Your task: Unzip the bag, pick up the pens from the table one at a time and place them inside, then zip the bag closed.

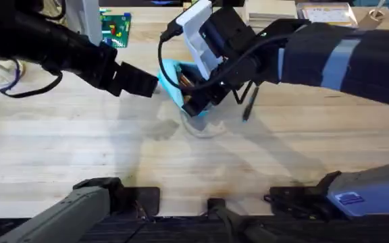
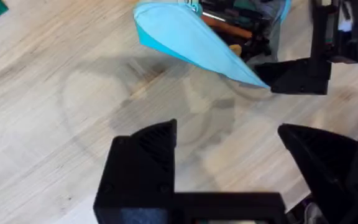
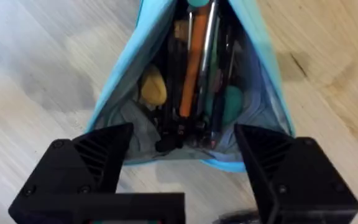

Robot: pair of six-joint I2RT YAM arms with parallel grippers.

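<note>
The light-blue bag (image 1: 170,75) lies at the table's (image 1: 80,148) far middle, its mouth open. In the right wrist view the bag (image 3: 117,93) holds an orange pen (image 3: 192,74) and several dark ones. My right gripper (image 1: 196,102) hangs over that open mouth, open, one finger on each side (image 3: 179,168). My left gripper (image 1: 147,84) is just left of the bag's end, open with nothing between its fingers (image 2: 229,162), the bag (image 2: 185,37) a little beyond them. One dark pen (image 1: 249,104) lies on the wood right of the bag.
A green board (image 1: 115,28) stands at the back left. Stacked boxes (image 1: 270,10) sit along the back right edge. Bare wood stretches across the near half of the table.
</note>
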